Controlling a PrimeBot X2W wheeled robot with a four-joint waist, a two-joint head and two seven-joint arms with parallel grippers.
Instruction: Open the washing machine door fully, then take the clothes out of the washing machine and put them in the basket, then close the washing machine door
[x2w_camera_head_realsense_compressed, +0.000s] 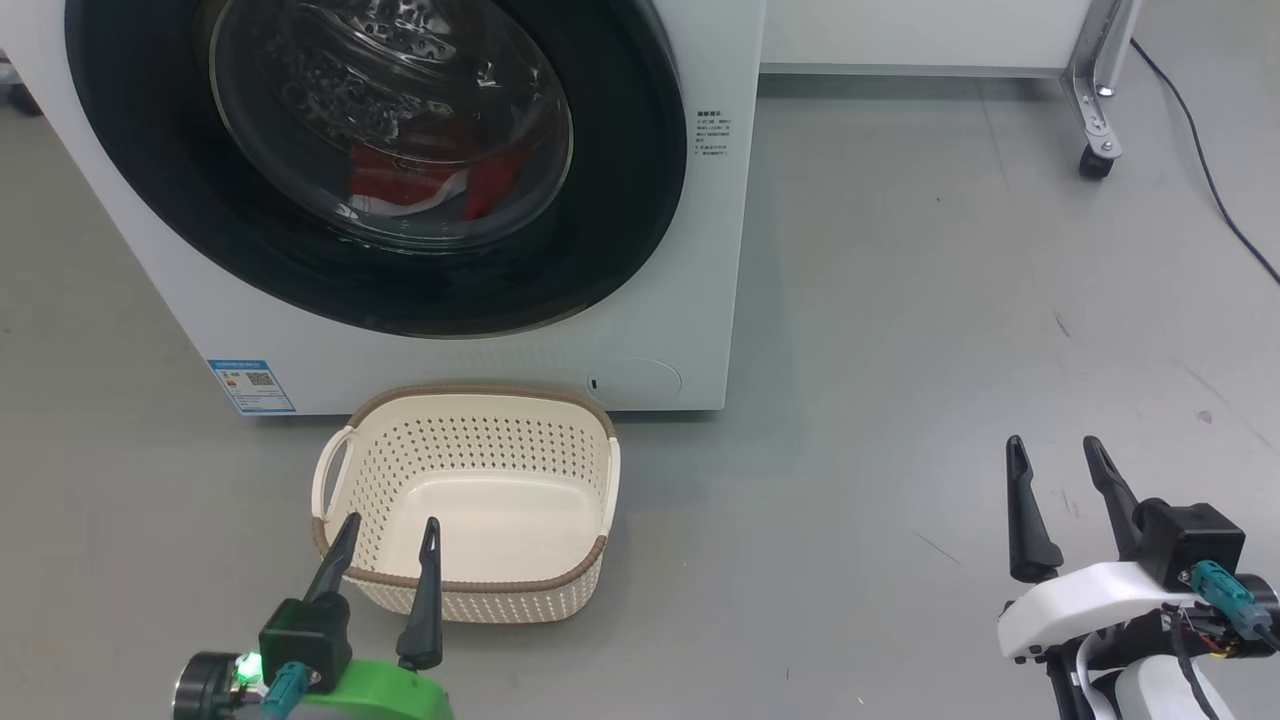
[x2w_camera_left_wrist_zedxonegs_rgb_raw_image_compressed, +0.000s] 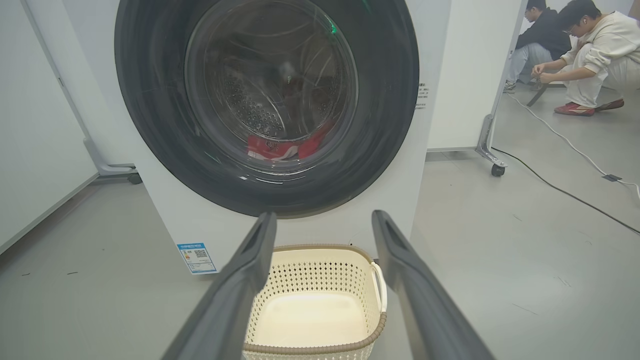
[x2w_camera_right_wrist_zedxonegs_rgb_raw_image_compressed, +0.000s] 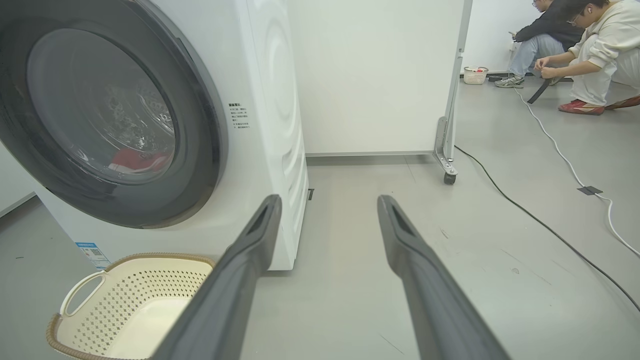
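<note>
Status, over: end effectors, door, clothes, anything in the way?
Both open, empty: left end effector by basket, right end effector over floor. The door shut, clothes inside. Basket sits below door.

Blue label (x2w_camera_head_realsense_compressed: 252, 385) and small print (x2w_camera_head_realsense_compressed: 711, 133) on the washing machine (x2w_camera_head_realsense_compressed: 705, 260) (both too tiny) unreadable

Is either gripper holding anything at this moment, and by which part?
Nothing is held: the left gripper and right gripper both have open, empty jaws.

Shut washing machine door (x2w_camera_head_realsense_compressed: 612, 215) blocks the drum (x2w_camera_head_realsense_compressed: 400, 50) at 12 o'clock. The basket (x2w_camera_head_realsense_compressed: 470, 425) stands below it; open floor (x2w_camera_head_realsense_compressed: 900, 350) at 3 o'clock.
</note>
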